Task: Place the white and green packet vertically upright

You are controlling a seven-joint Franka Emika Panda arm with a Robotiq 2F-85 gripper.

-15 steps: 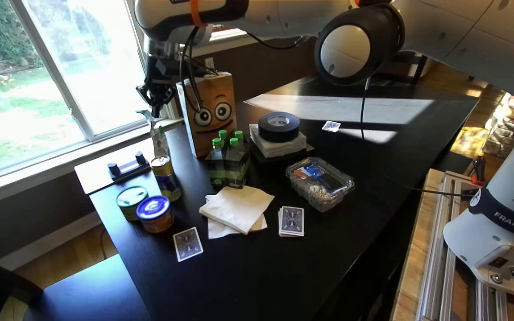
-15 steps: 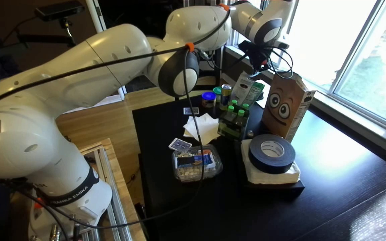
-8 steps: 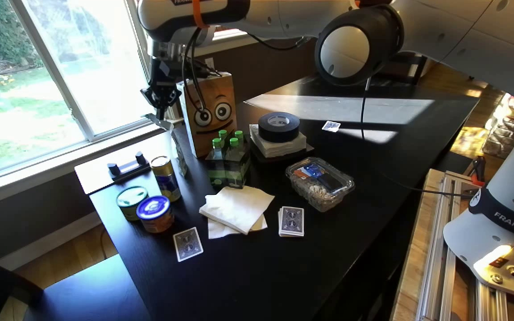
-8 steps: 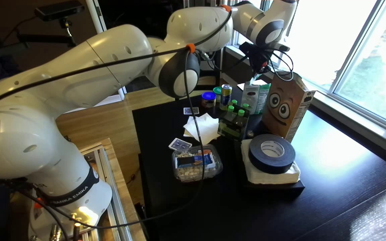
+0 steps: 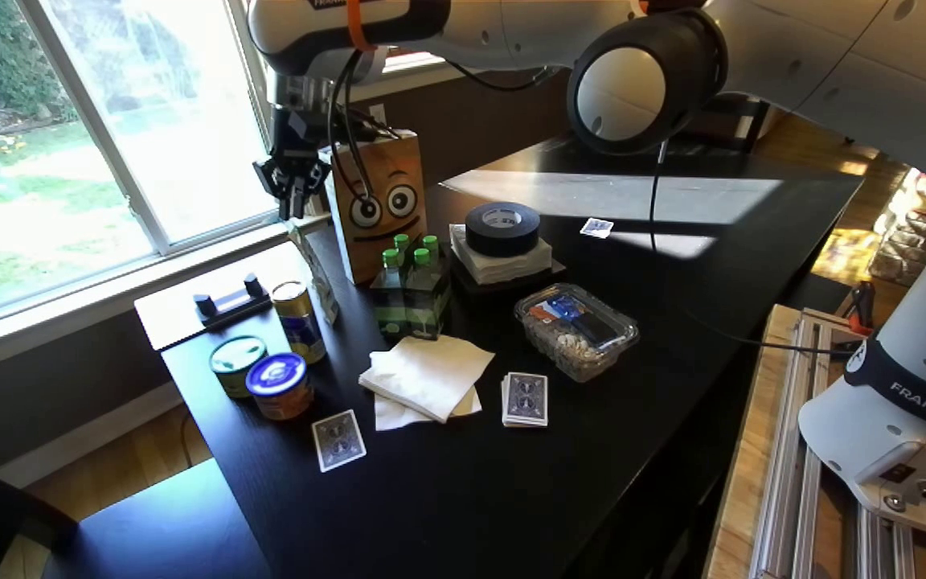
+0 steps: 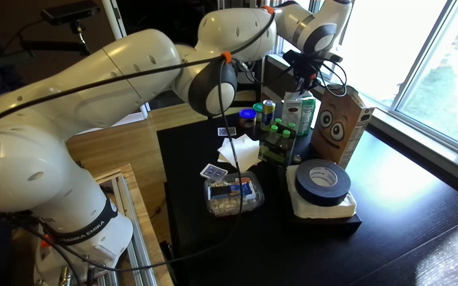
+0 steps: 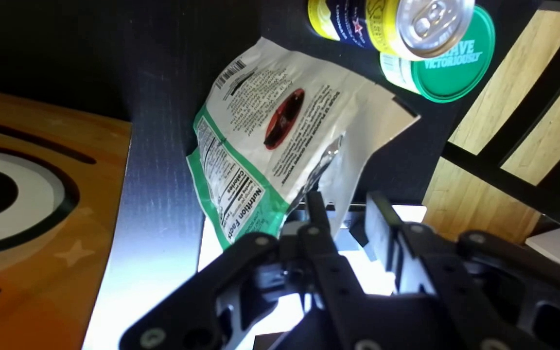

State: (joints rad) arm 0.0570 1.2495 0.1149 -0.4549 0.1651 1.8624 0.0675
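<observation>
The packet [image 6: 292, 113] stands on the counter [image 5: 447, 482], near the edge by the window [image 5: 105, 145] — the tool [image 7: 347, 199] is spread a little, right at its top.

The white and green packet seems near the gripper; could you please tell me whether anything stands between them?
Nothing visible does: in the wrist view, the packet extends right up to the open jaws of the gripper; the lemonade can and cartoon-faced box stand aside.
</observation>
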